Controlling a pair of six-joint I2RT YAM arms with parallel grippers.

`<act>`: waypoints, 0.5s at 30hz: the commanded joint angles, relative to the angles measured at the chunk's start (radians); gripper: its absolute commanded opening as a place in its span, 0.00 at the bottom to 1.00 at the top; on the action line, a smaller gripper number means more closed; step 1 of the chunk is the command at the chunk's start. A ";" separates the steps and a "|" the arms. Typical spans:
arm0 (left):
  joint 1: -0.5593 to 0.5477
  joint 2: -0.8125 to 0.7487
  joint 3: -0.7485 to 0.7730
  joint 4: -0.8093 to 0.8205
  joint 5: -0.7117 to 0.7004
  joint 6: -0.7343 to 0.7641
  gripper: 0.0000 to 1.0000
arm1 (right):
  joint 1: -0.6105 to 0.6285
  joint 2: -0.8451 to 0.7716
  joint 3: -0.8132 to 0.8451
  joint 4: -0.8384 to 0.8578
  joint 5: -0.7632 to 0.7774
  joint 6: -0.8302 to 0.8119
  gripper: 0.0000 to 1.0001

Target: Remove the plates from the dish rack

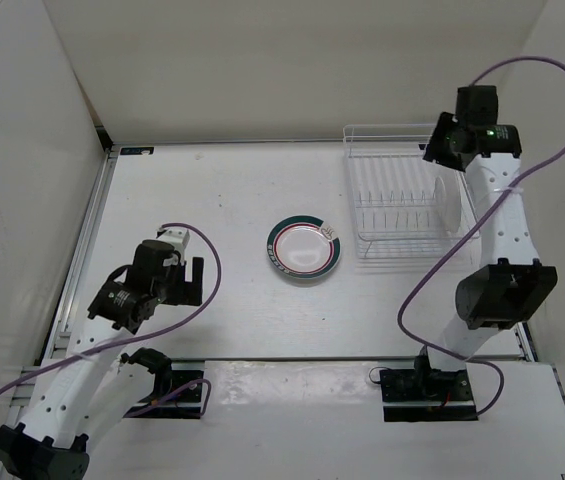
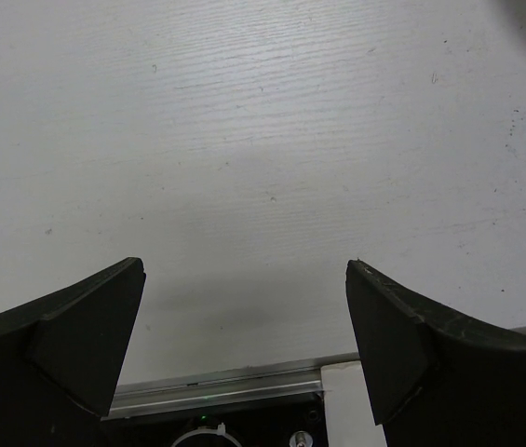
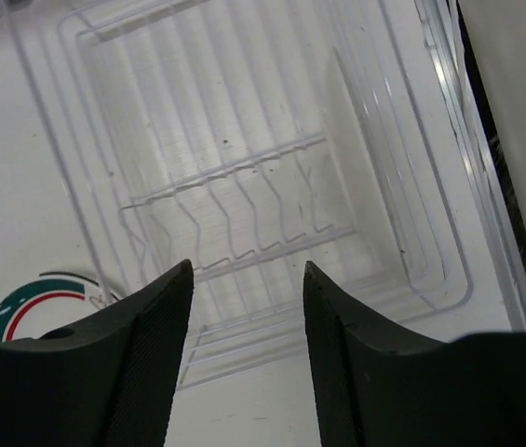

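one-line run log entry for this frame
left fingers open, empty | right fingers open over dish rack | green-rimmed plate on table | white plate upright in rack

Grn-red plate (image 3: 32,298) mostly hidden behind right pincer (image 3: 246,272), wrist cam.

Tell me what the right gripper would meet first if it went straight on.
Probably the dish rack: its wire prongs lie straight ahead of the right gripper, nothing in between, though depth is unclear.
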 commanded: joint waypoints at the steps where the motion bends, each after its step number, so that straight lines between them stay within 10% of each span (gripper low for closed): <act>1: -0.002 0.009 0.020 -0.007 0.001 -0.010 1.00 | -0.117 -0.065 -0.113 0.090 -0.110 0.063 0.56; 15: -0.002 0.124 0.032 -0.015 0.007 -0.008 1.00 | -0.374 0.079 -0.114 0.205 -0.483 0.089 0.60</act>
